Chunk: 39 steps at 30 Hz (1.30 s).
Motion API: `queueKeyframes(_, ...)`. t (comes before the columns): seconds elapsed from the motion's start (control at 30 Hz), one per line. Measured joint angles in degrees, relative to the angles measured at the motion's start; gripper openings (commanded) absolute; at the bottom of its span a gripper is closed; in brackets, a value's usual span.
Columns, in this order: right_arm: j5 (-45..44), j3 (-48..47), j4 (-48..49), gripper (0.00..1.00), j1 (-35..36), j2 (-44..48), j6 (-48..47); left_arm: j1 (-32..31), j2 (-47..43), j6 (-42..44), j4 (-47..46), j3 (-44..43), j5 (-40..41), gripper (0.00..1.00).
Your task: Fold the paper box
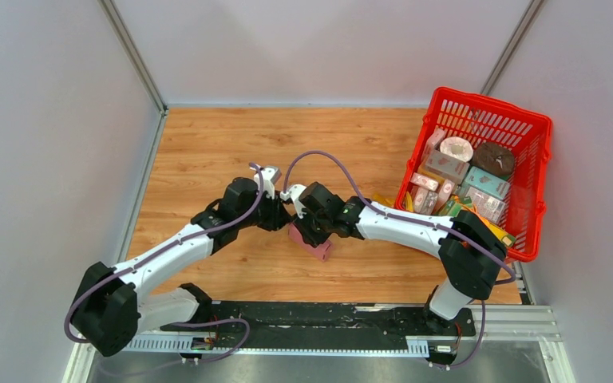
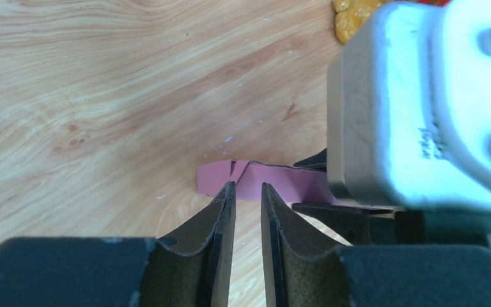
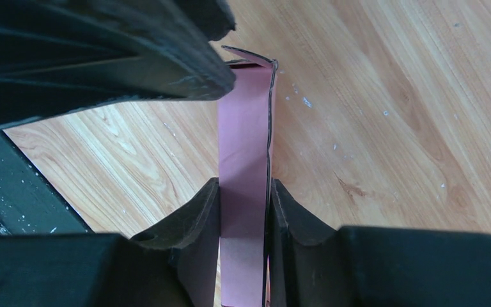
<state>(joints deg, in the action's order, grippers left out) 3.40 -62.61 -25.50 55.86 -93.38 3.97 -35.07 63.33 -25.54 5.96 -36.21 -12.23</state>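
Note:
The pink paper box (image 1: 313,244) lies partly folded at the middle of the wooden table, under both grippers. My right gripper (image 1: 310,229) is shut on it; in the right wrist view the pink box (image 3: 244,121) stands on edge as a narrow strip between the fingers of the right gripper (image 3: 244,187). My left gripper (image 1: 282,215) comes from the left. In the left wrist view its jaws (image 2: 248,187) stand a narrow gap apart with nothing between them, their tips just at the near end of the box (image 2: 288,182), by a small flap. The right gripper's white body (image 2: 415,109) fills the right side.
A red mesh basket (image 1: 539,132) with several printed cartons stands at the back right. A yellow item (image 1: 383,199) lies beside its left wall and shows in the left wrist view (image 2: 351,16). The table's black front rail (image 1: 327,315) runs along the near edge.

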Motion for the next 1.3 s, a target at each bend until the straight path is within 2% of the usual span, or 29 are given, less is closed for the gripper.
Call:
queueKeyframes(0.17, 1.03, 0.0, 0.04, 0.11, -0.09, -0.02, -0.68, -0.35, 2.71, 3.65, -0.11, -0.72, 0.57, 0.27)
queueKeyframes(0.37, 1.57, 0.0, -0.04, 0.11, -0.35, -0.02, -0.37, -0.92, 4.57, 5.51, -1.22, -1.03, 0.81, 0.21)
queueKeyframes(0.53, 1.77, 0.0, -0.02, 0.11, -0.44, -0.02, -0.35, -1.2, 4.74, 5.35, -1.7, -1.03, 2.01, 0.11)
queueKeyframes(0.7, 2.1, 0.0, 0.48, 0.09, -0.55, -0.02, -0.39, -1.31, 4.79, 4.66, -3.06, -0.57, 3.48, 0.06)
queueKeyframes(0.77, 2.05, 0.0, 0.5, 0.09, -0.55, -0.02, -0.37, -1.49, 4.76, 4.2, -4.63, 0.2, 3.85, 0.0)
queueKeyframes(1.07, 1.46, 0.42, 1.6, 0.11, -0.35, -0.22, 1.2, -3.82, 1.99, 1.07, -12.74, 6.29, 8.52, 0.0)
queueKeyframes(1.3, 0.94, 0.42, 2.8, 0.11, -0.04, -0.72, 2.25, -5.97, -1.97, -0.33, -15.21, 10.47, 11.26, 0.0)
